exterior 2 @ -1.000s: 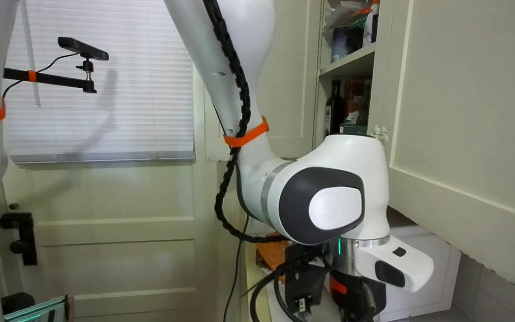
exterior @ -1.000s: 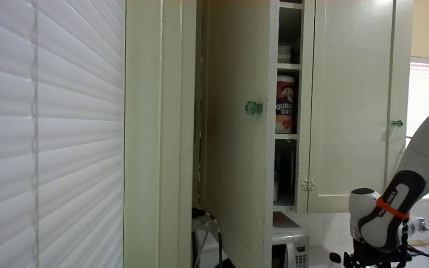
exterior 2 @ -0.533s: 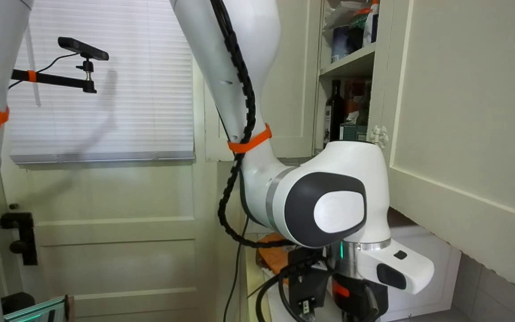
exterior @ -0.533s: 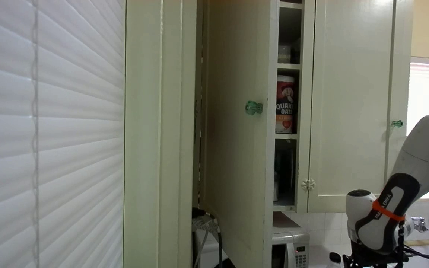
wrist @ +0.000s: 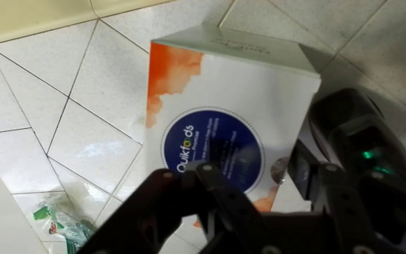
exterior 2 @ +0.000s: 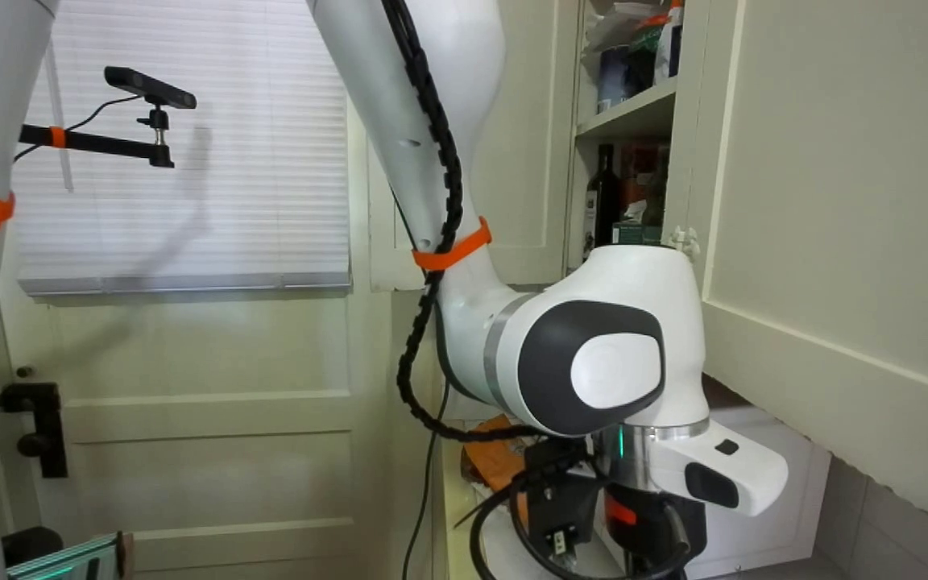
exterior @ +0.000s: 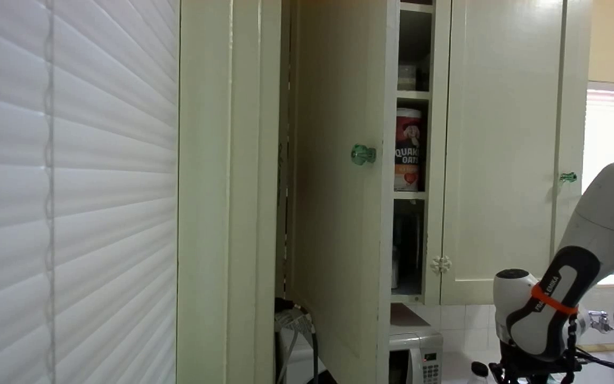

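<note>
My gripper [wrist: 256, 158] stands partly open over a white box [wrist: 266, 95] with orange corners and a round blue Quikfoods label [wrist: 196, 130]. The left finger [wrist: 220, 190] crosses in front of the label. The right pad [wrist: 303, 173] sits just past the box's right edge. Through the gap between the fingers I see the box's face and some tile, and nothing appears gripped. Whether a fingertip touches the box I cannot tell. In both exterior views the arm points down, and the fingertips are below the picture's edge.
A dark glossy object [wrist: 351, 123] lies close to the right finger. A clear plastic packet [wrist: 60, 222] is on the tiles. A black-capped bottle [exterior: 479, 369] and a microwave [exterior: 427, 346] are near the arm. A cabinet door [exterior: 339, 213] stands ajar.
In both exterior views the arm came down and shifted slightly sideways, then rose a little in the last half second. The cabinets and other objects look the same.
</note>
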Controlling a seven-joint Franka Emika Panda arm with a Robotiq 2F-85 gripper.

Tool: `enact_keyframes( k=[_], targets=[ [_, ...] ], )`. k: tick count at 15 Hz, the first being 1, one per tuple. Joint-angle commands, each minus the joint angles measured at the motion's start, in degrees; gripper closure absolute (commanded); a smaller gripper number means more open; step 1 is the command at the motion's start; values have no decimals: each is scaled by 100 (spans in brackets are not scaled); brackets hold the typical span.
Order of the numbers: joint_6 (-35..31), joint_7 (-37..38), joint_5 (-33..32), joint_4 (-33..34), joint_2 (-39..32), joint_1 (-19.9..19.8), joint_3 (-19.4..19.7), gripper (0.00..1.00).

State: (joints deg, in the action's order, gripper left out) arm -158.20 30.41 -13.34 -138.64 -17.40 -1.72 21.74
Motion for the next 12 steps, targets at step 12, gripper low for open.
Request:
enact_keyframes(
  k=[12],
  targets=[
    [414, 151, -173, -75, 362, 90, 208, 59]
  ],
)
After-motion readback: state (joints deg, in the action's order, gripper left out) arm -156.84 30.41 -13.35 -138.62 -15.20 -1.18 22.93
